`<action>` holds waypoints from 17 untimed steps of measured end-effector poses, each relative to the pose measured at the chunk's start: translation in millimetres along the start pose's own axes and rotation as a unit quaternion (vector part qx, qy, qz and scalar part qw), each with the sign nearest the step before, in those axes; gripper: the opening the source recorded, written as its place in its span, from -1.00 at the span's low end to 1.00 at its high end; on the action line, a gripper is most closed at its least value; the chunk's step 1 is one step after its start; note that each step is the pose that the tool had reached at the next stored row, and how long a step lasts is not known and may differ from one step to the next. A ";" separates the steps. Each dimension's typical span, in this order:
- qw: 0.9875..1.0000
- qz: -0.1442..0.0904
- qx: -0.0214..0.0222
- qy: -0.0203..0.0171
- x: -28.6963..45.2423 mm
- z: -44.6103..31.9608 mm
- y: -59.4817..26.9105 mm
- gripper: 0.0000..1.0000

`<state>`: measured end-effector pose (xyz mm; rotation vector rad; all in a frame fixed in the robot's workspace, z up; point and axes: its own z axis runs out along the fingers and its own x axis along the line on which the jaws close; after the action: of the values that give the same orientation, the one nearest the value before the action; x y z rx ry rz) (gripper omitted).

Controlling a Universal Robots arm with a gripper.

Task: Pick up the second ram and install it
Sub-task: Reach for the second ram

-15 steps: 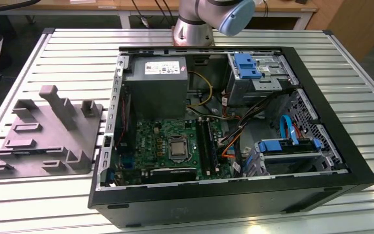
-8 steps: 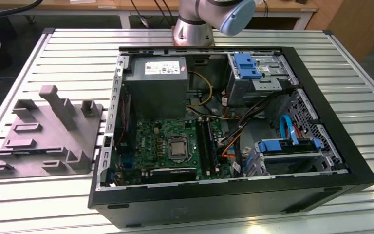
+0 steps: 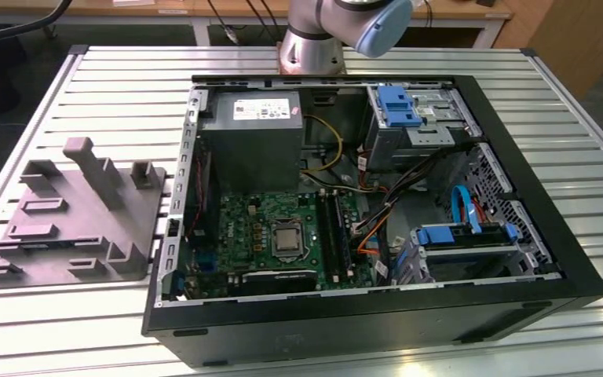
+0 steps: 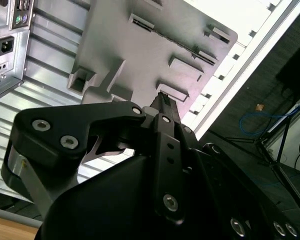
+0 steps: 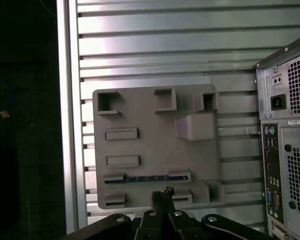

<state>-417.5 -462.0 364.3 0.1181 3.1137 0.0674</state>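
Tray [image 3: 71, 228] on table [image 3: 553, 118], second ram [image 5: 145, 178] in it — case [image 3: 385, 322] at the exterior view's right

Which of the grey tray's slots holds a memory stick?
The long slot of the fixture tray, close to the hand in the first wrist view. The second ram, thin and dark, lies along it. The others show bare grey.

A silvery table of ribbed aluminium slats [image 3: 123, 78] carries two things. Toward the exterior view's left a grey moulded plastic fixture tray [image 3: 82, 228] lies flat on the slats (blocks and slots facing up). Near it, not touching, a black tower computer case [image 3: 385, 322] lies on its side, open face upward.
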 end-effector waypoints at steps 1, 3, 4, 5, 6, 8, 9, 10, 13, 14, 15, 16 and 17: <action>1.000 0.000 0.000 0.000 -0.1 0.6 -1.6 -0.80; 1.000 0.000 0.000 0.000 -0.4 1.8 -4.9 -0.80; 1.000 0.000 0.000 0.000 -0.4 2.6 -6.5 -0.80; 1.000 0.000 0.000 0.000 -0.5 3.4 -7.9 -0.80; 1.000 0.000 0.000 0.000 -0.6 4.1 -9.2 -0.80; 1.000 0.000 0.000 0.000 -0.8 5.4 -11.8 -0.80; 1.000 0.000 0.000 0.000 -0.9 5.9 -13.2 -0.80; 1.000 0.000 0.000 0.000 -1.0 6.4 -14.6 -0.80; 1.000 0.000 0.000 0.000 -1.3 7.4 -19.3 -0.80; 1.000 0.000 0.000 0.000 -1.4 7.7 -20.8 -0.80; 1.000 0.000 0.000 0.000 -1.4 8.0 -22.1 -0.80; 1.000 0.000 0.000 0.000 -1.5 8.3 -23.1 -0.80; 1.000 0.000 0.000 0.000 -1.6 8.6 -24.0 -0.80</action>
<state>-417.5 -485.6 354.7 0.1181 3.1137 0.0671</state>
